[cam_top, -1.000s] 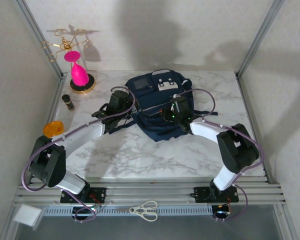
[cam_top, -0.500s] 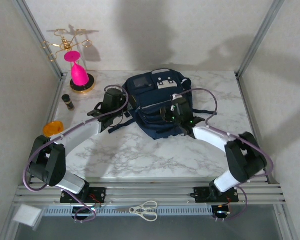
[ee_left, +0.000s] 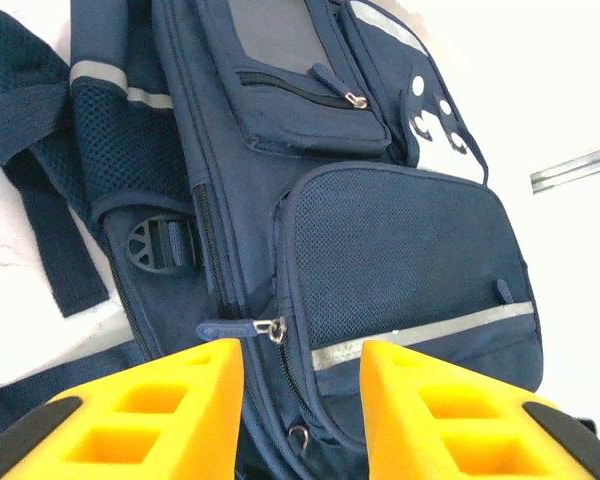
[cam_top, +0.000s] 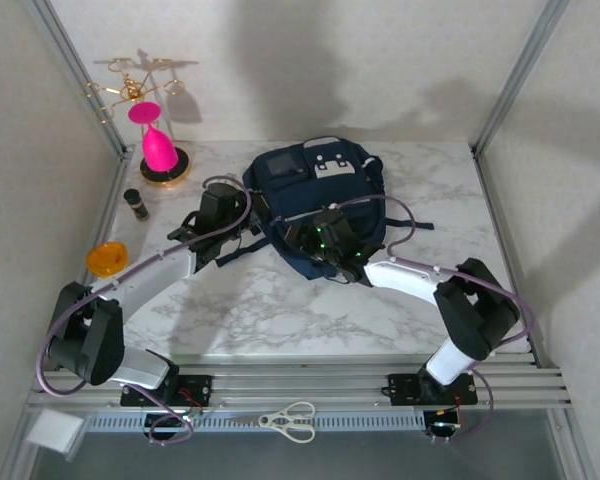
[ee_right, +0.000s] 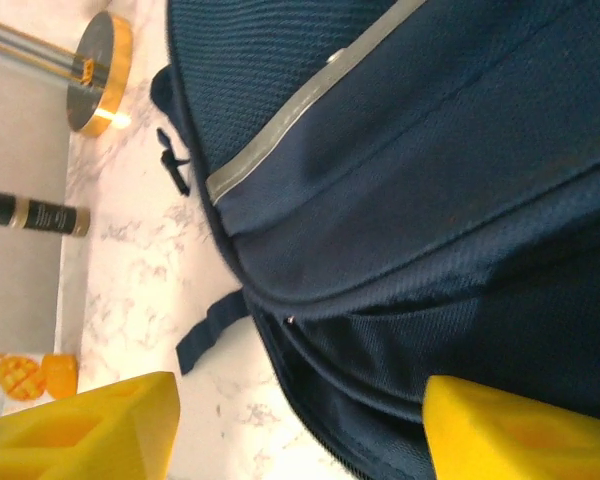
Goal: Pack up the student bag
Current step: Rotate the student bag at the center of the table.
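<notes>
The student bag [cam_top: 320, 190], a navy backpack with grey piping, lies flat in the middle of the marble table. My left gripper [cam_top: 248, 212] is at the bag's left side. In the left wrist view it [ee_left: 300, 348] is open, its yellow fingers [ee_left: 180, 400] either side of a zipper line, and a blue zipper pull [ee_left: 230, 328] lies just past the left fingertip, not gripped. My right gripper [cam_top: 300, 240] is over the bag's near edge. In the right wrist view it [ee_right: 300, 395] stands wide open astride that edge of the student bag [ee_right: 430, 200], holding nothing.
A pink cup on a gold-based stand [cam_top: 160, 152] sits at the back left, with a small dark bottle [cam_top: 136, 204] and an orange object [cam_top: 106, 259] along the left edge. Scissors [cam_top: 290, 421] lie on the rail in front. Dark straps [cam_top: 410, 225] trail right of the bag.
Both grippers have opened. The right gripper has swung left along the bag's near edge. The left gripper has drawn slightly back to the left, and the bag's fabric has settled.
</notes>
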Robot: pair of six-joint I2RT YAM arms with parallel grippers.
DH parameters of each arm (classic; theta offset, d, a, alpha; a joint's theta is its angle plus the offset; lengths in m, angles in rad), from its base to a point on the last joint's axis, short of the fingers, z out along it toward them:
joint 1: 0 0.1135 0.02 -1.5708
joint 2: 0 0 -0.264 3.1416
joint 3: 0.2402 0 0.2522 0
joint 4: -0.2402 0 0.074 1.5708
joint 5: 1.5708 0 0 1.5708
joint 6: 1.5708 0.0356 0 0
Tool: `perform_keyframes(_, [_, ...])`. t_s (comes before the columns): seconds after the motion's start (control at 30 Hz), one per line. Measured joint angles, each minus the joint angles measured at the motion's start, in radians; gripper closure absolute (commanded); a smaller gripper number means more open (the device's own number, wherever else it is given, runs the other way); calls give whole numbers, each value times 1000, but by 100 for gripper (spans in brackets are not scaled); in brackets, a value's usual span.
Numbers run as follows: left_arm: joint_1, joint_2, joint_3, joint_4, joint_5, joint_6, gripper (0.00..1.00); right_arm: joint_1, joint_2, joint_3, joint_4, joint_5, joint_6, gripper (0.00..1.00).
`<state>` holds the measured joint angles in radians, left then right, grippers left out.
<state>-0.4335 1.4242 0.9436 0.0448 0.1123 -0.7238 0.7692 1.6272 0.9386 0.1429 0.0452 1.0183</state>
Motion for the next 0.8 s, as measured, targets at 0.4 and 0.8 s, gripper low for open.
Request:
perform_keyframes(0.4, [7,-8,-5,-1,1,0,62,-25,55,48,50,193,215,84])
perform_keyframes(0.8, [9,-43,-32,-21,10,-31,56,-284,-254,-145,-21,-130,41,100])
